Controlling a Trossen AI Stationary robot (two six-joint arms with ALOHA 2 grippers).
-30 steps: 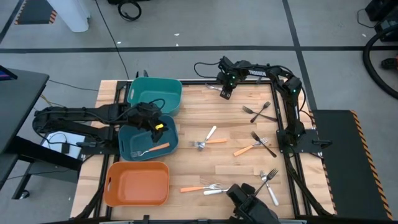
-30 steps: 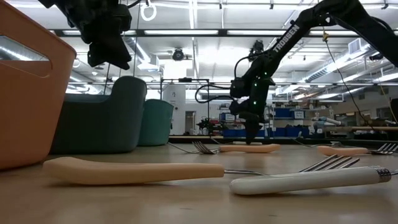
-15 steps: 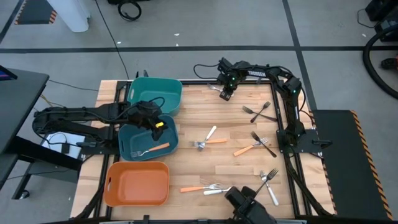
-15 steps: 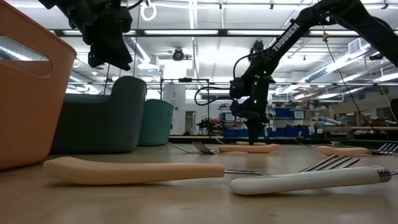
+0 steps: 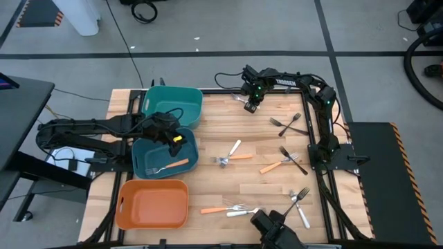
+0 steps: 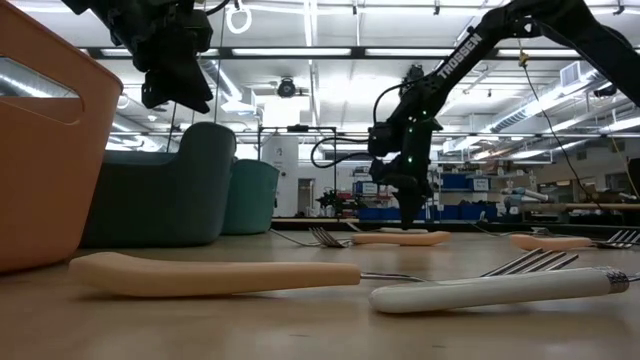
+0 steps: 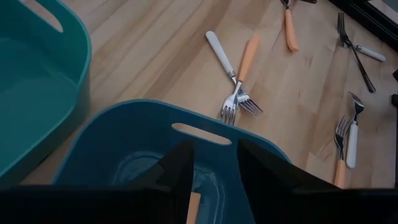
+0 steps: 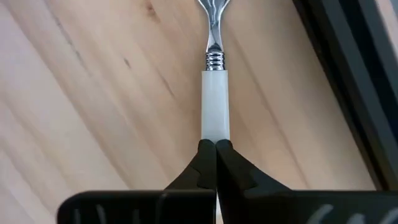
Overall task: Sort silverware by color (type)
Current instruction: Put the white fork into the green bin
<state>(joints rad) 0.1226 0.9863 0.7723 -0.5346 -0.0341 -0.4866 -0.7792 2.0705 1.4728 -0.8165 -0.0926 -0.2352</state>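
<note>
Fingers of the right gripper (image 8: pixel 216 163) pinch a white-handled fork (image 8: pixel 215 109) on the wooden table (image 8: pixel 93 93); left gripper (image 7: pixel 214 171) fingers spread.

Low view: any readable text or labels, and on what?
"TROSSEN": white letters along the right arm's link.
The same marking on that arm in the high view is too small to read.
Bins, forks, table: no text visible.

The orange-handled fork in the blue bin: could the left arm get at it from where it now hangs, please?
Probably yes. The left tool hangs open right above the blue bin, and the orange-handled fork lies uncovered on the bin's floor with nothing over it.
</note>
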